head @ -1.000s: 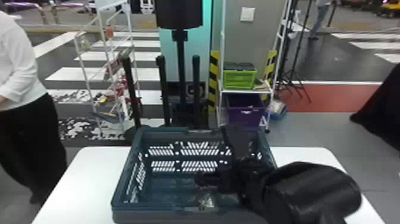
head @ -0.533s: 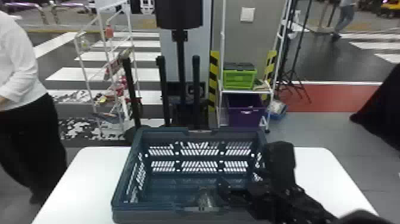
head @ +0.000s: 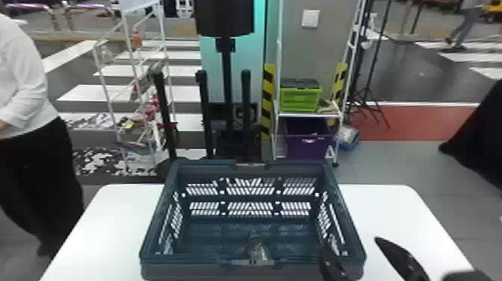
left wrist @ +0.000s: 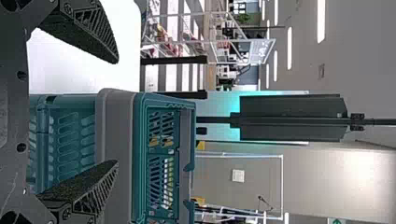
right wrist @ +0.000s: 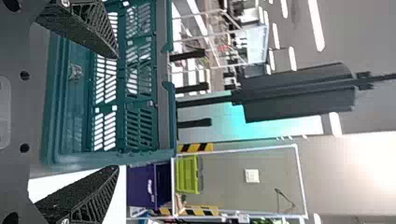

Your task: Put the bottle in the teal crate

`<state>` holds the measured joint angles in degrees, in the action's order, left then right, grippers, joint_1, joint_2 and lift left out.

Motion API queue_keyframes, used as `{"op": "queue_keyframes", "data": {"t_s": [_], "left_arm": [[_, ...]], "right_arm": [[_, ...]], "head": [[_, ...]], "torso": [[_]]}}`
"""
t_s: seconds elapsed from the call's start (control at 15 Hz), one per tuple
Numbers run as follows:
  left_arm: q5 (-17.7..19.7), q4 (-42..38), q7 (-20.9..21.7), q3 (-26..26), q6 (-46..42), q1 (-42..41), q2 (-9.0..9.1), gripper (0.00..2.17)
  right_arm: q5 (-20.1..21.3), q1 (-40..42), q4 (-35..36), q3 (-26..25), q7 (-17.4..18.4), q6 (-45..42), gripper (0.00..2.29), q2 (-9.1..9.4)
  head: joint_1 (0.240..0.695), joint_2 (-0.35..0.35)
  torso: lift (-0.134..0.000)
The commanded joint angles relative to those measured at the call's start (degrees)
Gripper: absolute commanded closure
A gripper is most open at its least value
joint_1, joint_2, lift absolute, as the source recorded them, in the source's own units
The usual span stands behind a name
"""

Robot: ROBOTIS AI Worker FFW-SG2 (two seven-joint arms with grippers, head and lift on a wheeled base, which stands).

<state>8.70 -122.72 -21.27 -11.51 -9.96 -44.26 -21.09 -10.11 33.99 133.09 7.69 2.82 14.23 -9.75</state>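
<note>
At the bottom right of the head view, my right gripper (head: pixel 351 244) stands open, its two fingers spread over the teal crate's right side and the table beside it. The crate (head: pixel 157 220) is on the white table, and the clear bottle (head: pixel 257 246) is inside it near the front wall. In the right wrist view, the open gripper (right wrist: pixel 116 112) has the crate (right wrist: pixel 53 112) beyond its fingers, with the bottle (right wrist: pixel 74 71) small on the crate floor. My left gripper (left wrist: pixel 116 112) is open with nothing held, in front of the crate's side (left wrist: pixel 114 140).
The white table (head: pixel 108 220) extends to both sides of the crate. Behind it stand dark upright posts and a rack (head: pixel 308 115) with a green box (head: pixel 300 99) and a purple bin (head: pixel 310 144). A person stands beyond the table's left side.
My right arm has withdrawn from over the crate toward the bottom right corner of the head view. The bottle stays in the same spot inside the crate.
</note>
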Motion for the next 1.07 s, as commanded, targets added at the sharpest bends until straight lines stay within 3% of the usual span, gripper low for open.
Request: {"op": "queue_keyframes", "data": {"t_s": [0.0, 0.33, 1.0], "left_arm": [[0.00, -0.24, 0.00, -0.01, 0.43, 0.23, 0.00, 0.12], [-0.09, -0.33, 0.00, -0.27, 0.43, 0.14, 0.09, 0.12], [-0.26, -0.51, -0.09, -0.36, 0.43, -0.04, 0.18, 0.12]], "right_arm": [[0.00, 5.39, -2.13, -1.45, -0.54, -8.82, 0.04, 0.09], [0.27, 11.72, -5.82, -1.89, -0.89, -20.42, 0.04, 0.61], [1.93, 16.38, -10.04, -1.97, -0.89, -31.15, 0.04, 0.96]], "head": [[0.499, 0.000], [0.499, 0.000], [0.499, 0.000]], "torso": [[0.000], [0.000], [0.000]]}}
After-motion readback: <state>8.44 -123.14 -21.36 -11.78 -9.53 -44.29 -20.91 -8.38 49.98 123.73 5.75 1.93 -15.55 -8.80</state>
